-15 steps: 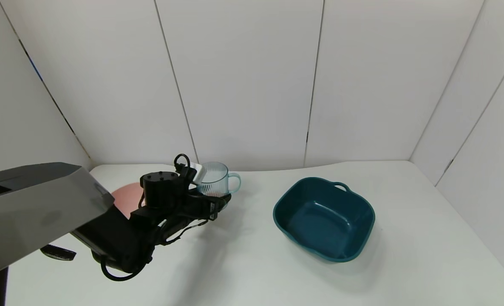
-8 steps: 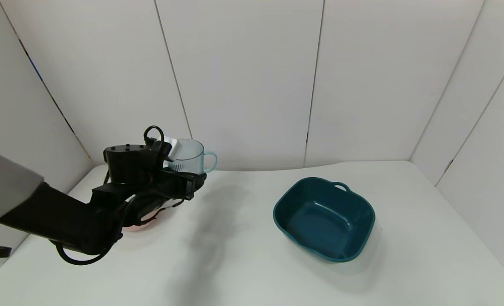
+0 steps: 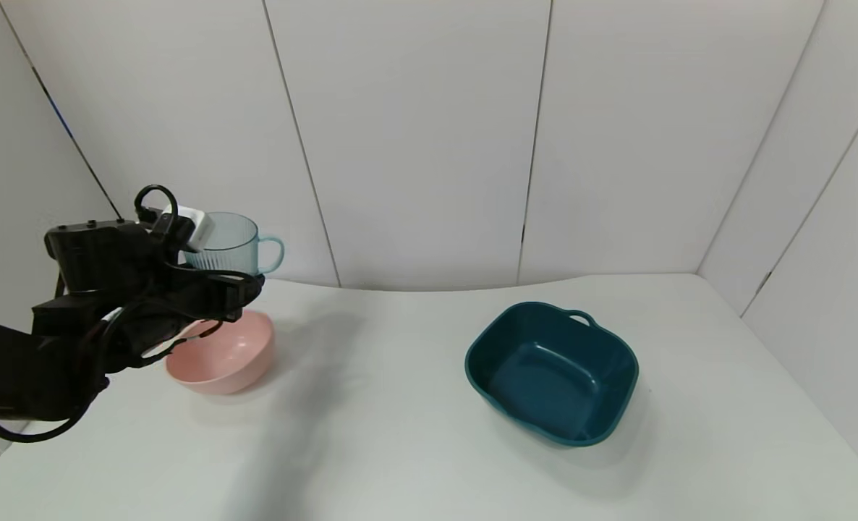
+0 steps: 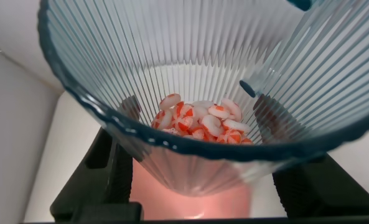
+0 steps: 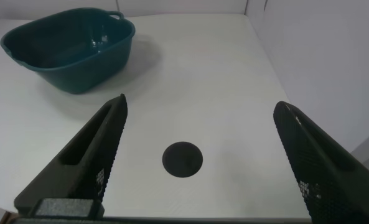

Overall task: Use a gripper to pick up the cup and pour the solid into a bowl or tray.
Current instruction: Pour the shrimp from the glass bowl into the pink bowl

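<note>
My left gripper (image 3: pixel 215 278) is shut on the pale-blue ribbed cup (image 3: pixel 225 242) and holds it upright in the air, above the far side of the pink bowl (image 3: pixel 223 358) at the table's left. In the left wrist view the cup (image 4: pixel 190 81) fills the picture, with the red-orange and white solid (image 4: pixel 203 121) heaped at its bottom and the pink bowl (image 4: pixel 190 202) showing below it. My right gripper (image 5: pixel 200 162) is open and empty over bare table; it is out of the head view.
A dark-teal squarish basin (image 3: pixel 552 369) with a handle stands at the table's right middle; it also shows in the right wrist view (image 5: pixel 69 46). A round black spot (image 5: pixel 182 160) lies on the table under the right gripper. White walls close the back and sides.
My left gripper has lifted the cup and carried it leftwards, from the right of the bowl to above the bowl. The bowl is now uncovered.
</note>
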Robot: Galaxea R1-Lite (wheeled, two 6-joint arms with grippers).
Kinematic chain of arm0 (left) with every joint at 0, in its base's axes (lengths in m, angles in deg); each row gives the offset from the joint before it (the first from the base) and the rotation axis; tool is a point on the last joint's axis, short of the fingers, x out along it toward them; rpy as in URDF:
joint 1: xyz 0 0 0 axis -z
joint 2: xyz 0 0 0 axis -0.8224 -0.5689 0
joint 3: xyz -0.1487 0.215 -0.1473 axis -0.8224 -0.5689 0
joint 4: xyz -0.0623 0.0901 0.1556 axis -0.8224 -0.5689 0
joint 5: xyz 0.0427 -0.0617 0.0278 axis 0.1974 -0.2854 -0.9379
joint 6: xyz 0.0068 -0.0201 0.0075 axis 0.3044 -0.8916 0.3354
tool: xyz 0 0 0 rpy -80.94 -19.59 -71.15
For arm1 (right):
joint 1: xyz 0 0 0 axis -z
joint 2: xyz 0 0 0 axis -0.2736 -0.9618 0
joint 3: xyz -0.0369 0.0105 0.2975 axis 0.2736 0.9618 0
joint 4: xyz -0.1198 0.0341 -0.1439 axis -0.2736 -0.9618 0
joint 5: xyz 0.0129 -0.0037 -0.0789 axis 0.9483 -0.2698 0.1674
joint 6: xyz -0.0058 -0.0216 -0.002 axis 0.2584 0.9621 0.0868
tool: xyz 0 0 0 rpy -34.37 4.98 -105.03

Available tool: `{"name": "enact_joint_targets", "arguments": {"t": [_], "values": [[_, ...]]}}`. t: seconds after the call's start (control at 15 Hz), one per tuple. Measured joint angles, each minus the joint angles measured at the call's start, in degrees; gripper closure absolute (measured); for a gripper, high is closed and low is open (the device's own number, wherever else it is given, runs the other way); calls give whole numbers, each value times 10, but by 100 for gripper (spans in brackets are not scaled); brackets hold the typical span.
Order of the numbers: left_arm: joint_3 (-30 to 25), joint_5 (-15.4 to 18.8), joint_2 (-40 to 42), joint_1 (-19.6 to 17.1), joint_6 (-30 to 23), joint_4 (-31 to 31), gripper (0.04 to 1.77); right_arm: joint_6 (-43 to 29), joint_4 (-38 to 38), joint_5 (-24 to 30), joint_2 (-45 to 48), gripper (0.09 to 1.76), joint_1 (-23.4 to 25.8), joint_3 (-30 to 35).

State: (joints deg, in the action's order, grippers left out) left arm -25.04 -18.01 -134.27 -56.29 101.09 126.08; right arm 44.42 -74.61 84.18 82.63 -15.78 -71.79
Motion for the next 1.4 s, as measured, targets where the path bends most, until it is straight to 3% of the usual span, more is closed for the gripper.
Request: {"name": "enact_joint_targets", "arguments": {"t": [0.4, 0.6, 0.87, 1.4], "values": [[-11, 3, 20, -98, 64, -24, 55, 2, -1, 1, 0, 14, 0, 0], [-17, 2, 22, -130, 109, -23, 55, 2, -2, 1, 0, 14, 0, -1], [-37, -1, 24, -148, 170, -23, 55, 2, -2, 1, 0, 14, 0, -1], [-52, -72, 18, -148, 274, -26, 55, 2, -2, 1, 0, 14, 0, -1]]}}
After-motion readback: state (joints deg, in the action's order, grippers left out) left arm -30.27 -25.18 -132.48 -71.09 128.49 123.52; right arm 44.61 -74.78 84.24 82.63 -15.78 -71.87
